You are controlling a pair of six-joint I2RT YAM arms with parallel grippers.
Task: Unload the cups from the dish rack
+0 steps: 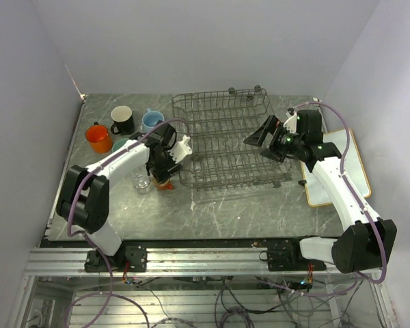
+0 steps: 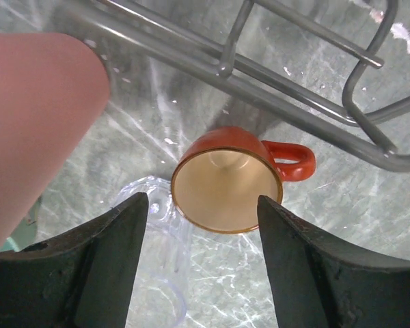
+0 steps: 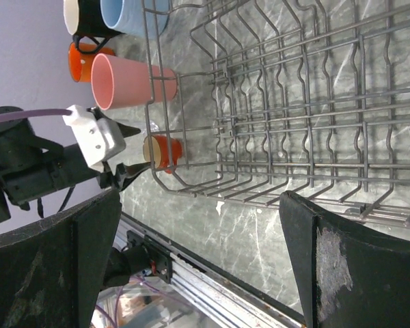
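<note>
Left wrist: cup beneath parted jaws

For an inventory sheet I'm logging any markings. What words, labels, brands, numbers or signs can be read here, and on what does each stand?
None: no readable text shows in any view.
The tiny orange cup, pink tumbler, black mug, light blue mug and orange mug look plain on the sides in view.
The dish rack and the white board carry no visible label.
</note>
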